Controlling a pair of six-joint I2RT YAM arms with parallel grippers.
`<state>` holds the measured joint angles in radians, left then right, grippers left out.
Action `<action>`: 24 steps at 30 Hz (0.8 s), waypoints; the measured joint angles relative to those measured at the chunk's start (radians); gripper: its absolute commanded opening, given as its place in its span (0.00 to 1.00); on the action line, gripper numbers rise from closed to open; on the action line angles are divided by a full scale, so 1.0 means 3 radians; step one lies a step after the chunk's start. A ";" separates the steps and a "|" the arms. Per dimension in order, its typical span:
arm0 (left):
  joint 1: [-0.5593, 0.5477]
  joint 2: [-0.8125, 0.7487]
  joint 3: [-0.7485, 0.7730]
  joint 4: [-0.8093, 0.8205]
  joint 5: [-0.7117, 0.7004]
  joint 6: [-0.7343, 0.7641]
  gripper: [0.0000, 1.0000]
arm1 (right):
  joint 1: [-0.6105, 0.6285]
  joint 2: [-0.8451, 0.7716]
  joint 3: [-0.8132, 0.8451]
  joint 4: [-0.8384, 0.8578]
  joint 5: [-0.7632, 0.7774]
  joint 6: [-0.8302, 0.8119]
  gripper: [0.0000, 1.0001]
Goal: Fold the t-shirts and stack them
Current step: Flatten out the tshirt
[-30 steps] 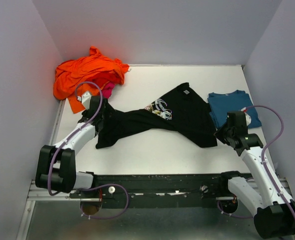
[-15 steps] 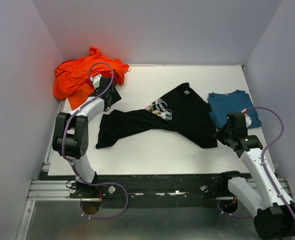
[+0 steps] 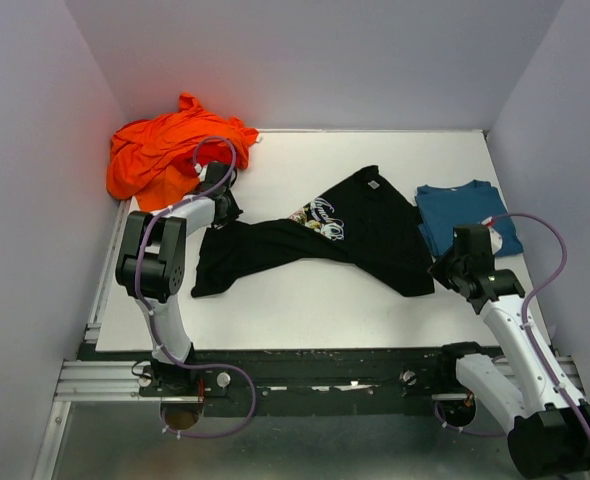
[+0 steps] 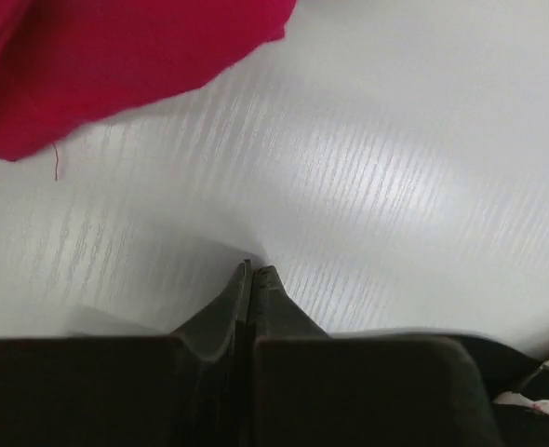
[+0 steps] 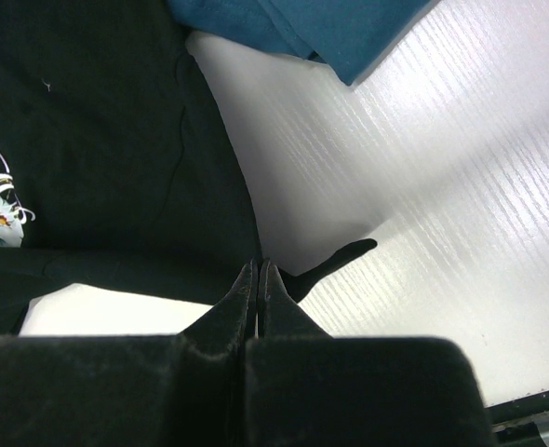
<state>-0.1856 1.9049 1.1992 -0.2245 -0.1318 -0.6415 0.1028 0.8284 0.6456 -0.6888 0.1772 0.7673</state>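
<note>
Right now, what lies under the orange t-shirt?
From above, the orange t-shirt shows only its bunched top; what it covers is hidden. The left wrist view shows magenta cloth on the table, but whether it reaches under the orange one cannot be told.

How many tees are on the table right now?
4. Orange tee bunched at the back left; magenta tee, seen in the left wrist view; black tee spread across the middle; teal tee folded at the right. Others may hide under the orange.
</note>
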 measured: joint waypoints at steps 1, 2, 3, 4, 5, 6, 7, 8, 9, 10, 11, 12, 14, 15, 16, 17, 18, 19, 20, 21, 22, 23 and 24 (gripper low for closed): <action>-0.0004 -0.0014 -0.0041 0.0064 0.0050 0.0005 0.00 | 0.0000 0.0003 0.0000 0.0001 -0.0001 0.0000 0.01; -0.0006 -0.0032 -0.0080 0.0107 0.0076 0.0017 0.00 | 0.0000 0.0009 0.0000 0.0005 -0.0001 0.0000 0.01; -0.0008 -0.0065 -0.0130 0.0149 0.0114 0.0023 0.00 | 0.0000 0.0017 0.0000 0.0010 -0.0003 0.0000 0.01; -0.0009 -0.0130 -0.0212 0.0195 0.0163 0.0025 0.00 | 0.0000 0.0029 0.0000 0.0020 -0.0003 0.0001 0.01; -0.0014 -0.0192 -0.0278 0.0205 0.0192 0.0028 0.00 | 0.0000 0.0045 0.0001 0.0028 -0.0005 0.0001 0.01; -0.0018 -0.0276 -0.0351 0.0212 0.0209 0.0032 0.00 | 0.0000 0.0066 0.0004 0.0033 -0.0010 0.0001 0.01; -0.0022 -0.0355 -0.0402 0.0214 0.0216 0.0033 0.00 | 0.0000 0.0099 0.0015 0.0033 -0.0022 0.0001 0.01; -0.0022 -0.0427 -0.0446 0.0224 0.0215 0.0034 0.00 | 0.0000 0.0136 0.0034 0.0036 -0.0028 0.0004 0.01; -0.0022 -0.0525 -0.0490 0.0233 0.0211 0.0036 0.00 | 0.0000 0.0181 0.0066 0.0034 -0.0034 0.0006 0.01; -0.0025 -0.0643 -0.0537 0.0240 0.0201 0.0037 0.00 | 0.0000 0.0228 0.0109 0.0038 -0.0041 0.0009 0.01; -0.0028 -0.0765 -0.0581 0.0247 0.0179 0.0039 0.00 | 0.0000 0.0277 0.0163 0.0045 -0.0047 0.0010 0.01; -0.0028 -0.0932 -0.0629 0.0266 0.0140 0.0045 0.00 | 0.0000 0.0323 0.0228 0.0048 -0.0053 0.0011 0.01; -0.0028 -0.1180 -0.0699 0.0306 0.0067 0.0045 0.00 | 0.0000 0.0412 0.0375 0.0050 -0.0075 0.0019 0.01; -0.0028 -0.1292 -0.0735 0.0337 0.0033 0.0045 0.00 | 0.0000 0.0458 0.0473 0.0048 -0.0102 0.0025 0.01; -0.0028 -0.1413 -0.0776 0.0379 0.0011 0.0045 0.00 | 0.0000 0.0509 0.0585 0.0048 -0.0132 0.0033 0.01; -0.0028 -0.1553 -0.0823 0.0431 -0.0015 0.0038 0.00 | 0.0000 0.0562 0.0708 0.0047 -0.0164 0.0037 0.01; -0.0028 -0.1647 -0.0844 0.0454 -0.0032 0.0031 0.00 | 0.0000 0.0615 0.0843 0.0047 -0.0200 0.0045 0.01; -0.0028 -0.1729 -0.0856 0.0476 -0.0043 0.0018 0.00 | 0.0000 0.0666 0.0985 0.0046 -0.0234 0.0058 0.01; -0.0028 -0.1803 -0.0858 0.0492 -0.0056 0.0004 0.00 | 0.0000 0.0708 0.1128 0.0047 -0.0263 0.0062 0.01; -0.0028 -0.1882 -0.0858 0.0505 -0.0072 -0.0017 0.00 | 0.0000 0.0739 0.1260 0.0050 -0.0289 0.0065 0.01; -0.0028 -0.1972 -0.0858 0.0504 -0.0104 -0.0043 0.00 | 0.0000 0.0757 0.1378 0.0048 -0.0309 0.0069 0.01; -0.0028 -0.2045 -0.0857 0.0500 -0.0130 -0.0061 0.00 | 0.0000 0.0767 0.1489 0.0048 -0.0324 0.0069 0.01; -0.0028 -0.2107 -0.0857 0.0493 -0.0156 -0.0076 0.00 | 0.0000 0.0777 0.1623 0.0034 -0.0338 0.0070 0.01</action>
<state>-0.1940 1.2728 0.9421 -0.0765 -0.1787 -0.6643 0.1028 1.0615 1.1324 -0.6785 0.0757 0.7883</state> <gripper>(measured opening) 0.025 0.013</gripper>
